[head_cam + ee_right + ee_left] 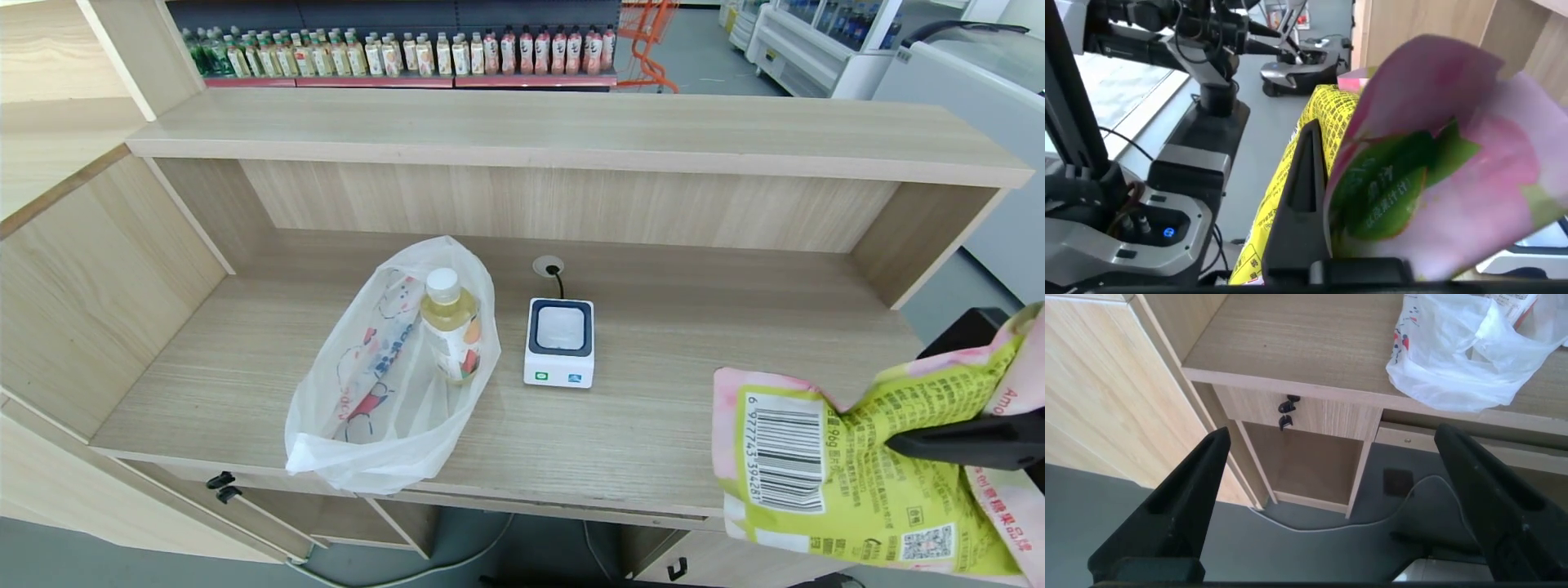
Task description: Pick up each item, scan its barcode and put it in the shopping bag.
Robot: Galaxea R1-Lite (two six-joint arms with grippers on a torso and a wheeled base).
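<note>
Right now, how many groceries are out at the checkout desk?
2. A drink bottle stands inside the shopping bag on the counter; a snack pouch is held in the right claw near the counter's right end. The bag's folds might hide more.

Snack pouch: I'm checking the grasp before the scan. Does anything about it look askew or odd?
Yes. The snack pouch, clamped by the right tool near the counter's right front edge, is buckled where it is pinched. Its barcode faces up toward the head camera, well off to the side of the scanner. Nothing is spilled.
</note>
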